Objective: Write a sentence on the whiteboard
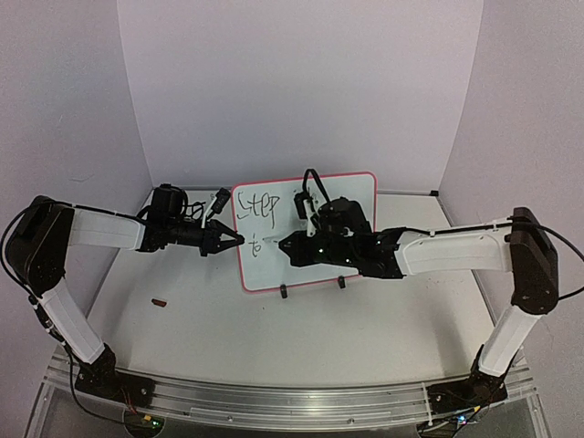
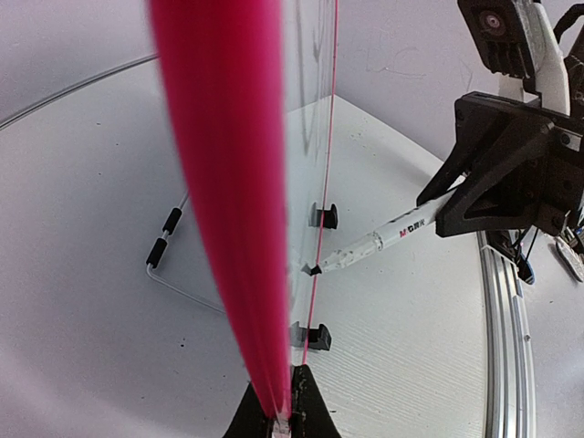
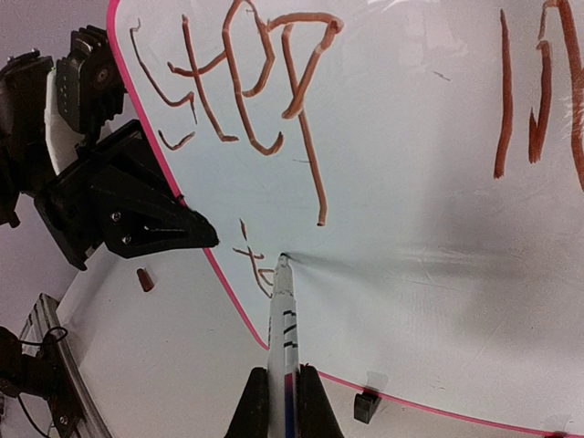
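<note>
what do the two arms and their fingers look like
The left arm and right arm both have white link shells with black joints and bases. A black cable loops above the right wrist. The fingers are black, angular, tapering to points.

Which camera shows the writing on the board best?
Right wrist view: the sentence fills it, strokes clear. The top view shows it small, partly behind the right arm. The left wrist sees the whiteboard edge-on.

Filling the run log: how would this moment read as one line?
phase: writing | left gripper: shut on whiteboard edge | right gripper: shut on marker, tip on whiteboard | sentence: second line begun
</note>
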Motion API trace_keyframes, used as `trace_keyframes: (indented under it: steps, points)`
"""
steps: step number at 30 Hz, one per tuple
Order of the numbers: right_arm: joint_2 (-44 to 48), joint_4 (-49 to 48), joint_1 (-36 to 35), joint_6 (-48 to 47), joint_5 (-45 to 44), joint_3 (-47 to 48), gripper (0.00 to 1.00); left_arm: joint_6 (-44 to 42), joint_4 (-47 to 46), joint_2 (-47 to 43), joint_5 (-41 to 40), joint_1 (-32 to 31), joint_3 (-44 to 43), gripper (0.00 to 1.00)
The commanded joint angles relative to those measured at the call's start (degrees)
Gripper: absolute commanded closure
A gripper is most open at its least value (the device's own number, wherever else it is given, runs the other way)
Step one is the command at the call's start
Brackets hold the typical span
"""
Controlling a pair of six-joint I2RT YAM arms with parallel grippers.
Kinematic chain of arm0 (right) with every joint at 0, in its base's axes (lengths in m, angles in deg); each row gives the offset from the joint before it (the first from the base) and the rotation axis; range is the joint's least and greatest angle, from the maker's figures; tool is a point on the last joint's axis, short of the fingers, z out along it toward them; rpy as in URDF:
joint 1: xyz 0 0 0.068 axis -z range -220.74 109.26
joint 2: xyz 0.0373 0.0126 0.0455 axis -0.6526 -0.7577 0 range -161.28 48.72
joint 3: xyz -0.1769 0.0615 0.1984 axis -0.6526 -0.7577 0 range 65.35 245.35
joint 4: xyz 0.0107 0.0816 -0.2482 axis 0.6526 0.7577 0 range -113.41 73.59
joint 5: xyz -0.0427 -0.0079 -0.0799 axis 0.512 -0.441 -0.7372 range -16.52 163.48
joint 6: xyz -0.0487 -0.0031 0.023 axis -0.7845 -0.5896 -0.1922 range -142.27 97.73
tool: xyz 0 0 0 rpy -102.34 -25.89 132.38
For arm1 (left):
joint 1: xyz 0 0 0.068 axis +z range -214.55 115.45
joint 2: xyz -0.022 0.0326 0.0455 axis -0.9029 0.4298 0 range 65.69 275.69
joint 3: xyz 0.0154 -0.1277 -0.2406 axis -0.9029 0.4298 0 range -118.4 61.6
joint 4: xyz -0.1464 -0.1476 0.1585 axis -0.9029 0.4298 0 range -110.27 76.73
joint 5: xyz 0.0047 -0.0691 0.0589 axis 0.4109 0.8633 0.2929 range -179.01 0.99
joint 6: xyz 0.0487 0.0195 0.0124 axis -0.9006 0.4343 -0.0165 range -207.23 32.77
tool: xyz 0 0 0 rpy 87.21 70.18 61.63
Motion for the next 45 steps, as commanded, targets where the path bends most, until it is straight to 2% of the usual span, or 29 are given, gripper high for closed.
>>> trace_keyframes:
  steps: [1, 18, 45]
  points:
    - [-1.21, 0.15, 0.36, 0.84, 0.38, 1.28, 1.0, -2.78, 3.79, 1.45, -7.39, -0.28, 0.03, 1.0]
    - [-2.49, 1.47, 0.35, 2.79, 2.82, 0.67, 1.0, -2.82, 3.79, 1.4, -7.39, -0.23, 0.02, 1.0]
    - [2.1, -1.78, 0.35, 1.74, -3.02, -0.66, 1.0, -2.77, 3.78, 1.35, -7.39, -0.25, 0.02, 1.0]
